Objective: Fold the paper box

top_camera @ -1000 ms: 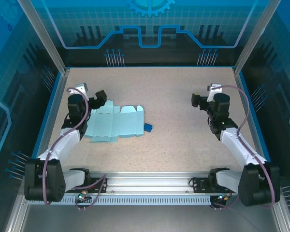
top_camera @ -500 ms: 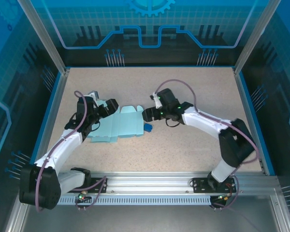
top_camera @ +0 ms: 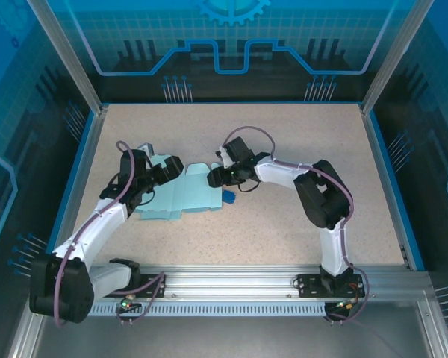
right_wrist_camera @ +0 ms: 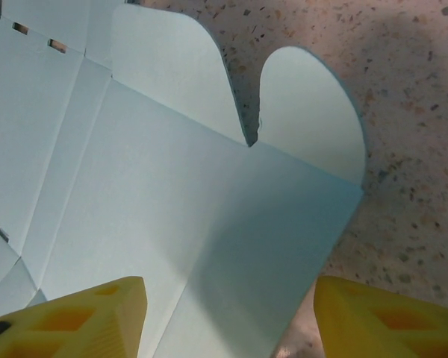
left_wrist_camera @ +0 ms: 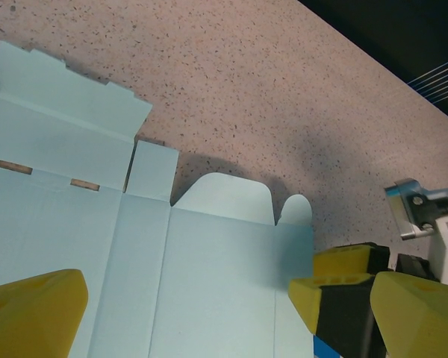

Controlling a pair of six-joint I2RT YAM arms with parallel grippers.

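Box lay unfolded on the bench, left of the middle: one pale cyan sheet of creased panels with flaps along its far edge.

At its left end the left gripper hovered above the card, jaws spread to their widest and nothing between them. Its wrist view looked down on two small slots in the card. At the right end the right gripper hung low over the last panel, jaws partly open and straddling that panel's corner, holding nothing. Two rounded tabs showed just beyond its fingers. A cube, small and dark blue, sat just beside the box's right edge.

By its look, the card was very light and thin, stiff only across a short span, and ready to hinge at each crease. It would likely slide on the bench under a sideways push. Lying flat, it offered no face to pinch from above. The free edges seemed the places to take hold: a tab or outer flap lifted at its rim, while the other gripper pinned a middle panel. Too hard a squeeze could kink a tab off its crease.

Counted: one box, one cube, two grippers, two rounded tabs at the right end, at least three slots.
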